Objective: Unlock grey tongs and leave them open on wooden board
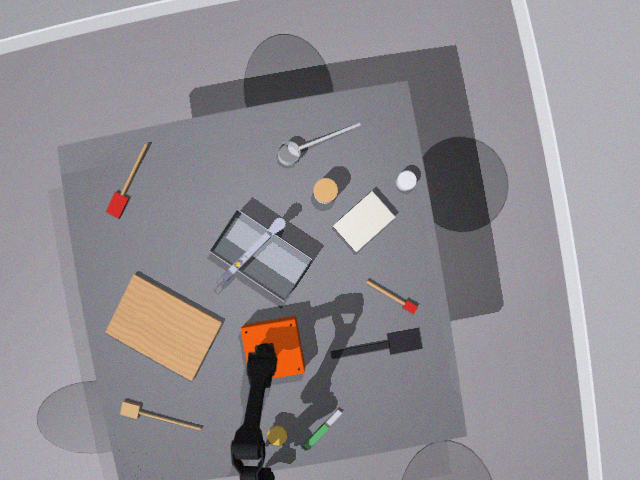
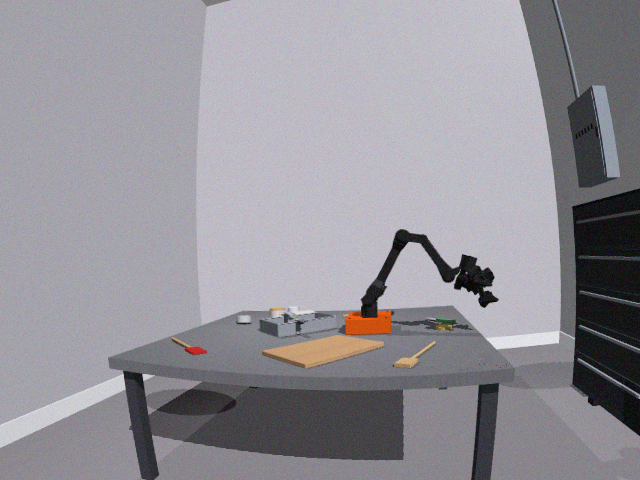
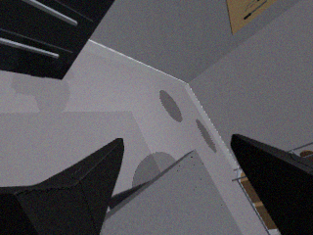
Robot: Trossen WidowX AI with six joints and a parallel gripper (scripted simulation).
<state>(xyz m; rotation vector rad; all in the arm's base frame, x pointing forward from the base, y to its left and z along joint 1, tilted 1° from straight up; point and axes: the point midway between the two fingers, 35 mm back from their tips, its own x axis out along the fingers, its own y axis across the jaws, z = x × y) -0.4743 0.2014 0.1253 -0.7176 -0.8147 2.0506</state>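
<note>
The grey tongs (image 1: 251, 250) lie across the roasting tin (image 1: 289, 259) (image 2: 279, 327) in the top view, with both ends beyond its rim. Their arms lie close together. A pale rounded end points to the upper right; a small yellow spot shows toward the lower-left end. The wooden board (image 1: 165, 325) (image 2: 325, 351) lies flat, apart from the tin. My gripper (image 3: 176, 141) is open, with nothing between its fingers in the wrist view. It is raised near the table's right side in the exterior view, far from tongs and board, and lies outside the top view.
My arm stands on an orange base (image 1: 287, 356) (image 2: 368, 324) near tin and board. A wooden-headed tool (image 1: 130, 409) (image 2: 406, 362) lies beside the board. A red-headed tool (image 1: 117, 204), a round tan-topped container (image 1: 325, 190) and a cream block (image 1: 364, 221) lie around the tin.
</note>
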